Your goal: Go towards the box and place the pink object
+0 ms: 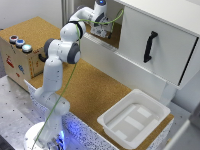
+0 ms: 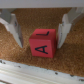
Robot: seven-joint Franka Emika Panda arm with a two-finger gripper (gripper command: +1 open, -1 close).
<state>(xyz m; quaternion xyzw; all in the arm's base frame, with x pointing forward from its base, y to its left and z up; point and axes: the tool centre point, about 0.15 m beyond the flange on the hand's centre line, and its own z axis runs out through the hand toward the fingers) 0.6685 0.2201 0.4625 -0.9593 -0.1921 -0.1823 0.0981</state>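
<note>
**The room around me**

I stand at a bench (image 1: 95,95) topped with brown cork sheeting, speckled and matte. Its front edge is faced with a white perforated panel (image 1: 82,127). Beside it, on the exterior view's left, lies a grey metal plate floor (image 1: 12,107) dotted with a grid of holes. At the back on that same side sits a brown cardboard box with coloured round buttons (image 1: 20,55) on its top. On the exterior view's right rises a big white cabinet (image 1: 160,45) with a black handle (image 1: 150,46) on its tilted door. Behind everything is a plain pale wall (image 1: 25,10), evenly lit. Blue light glows low near the floor (image 1: 64,136).
</note>
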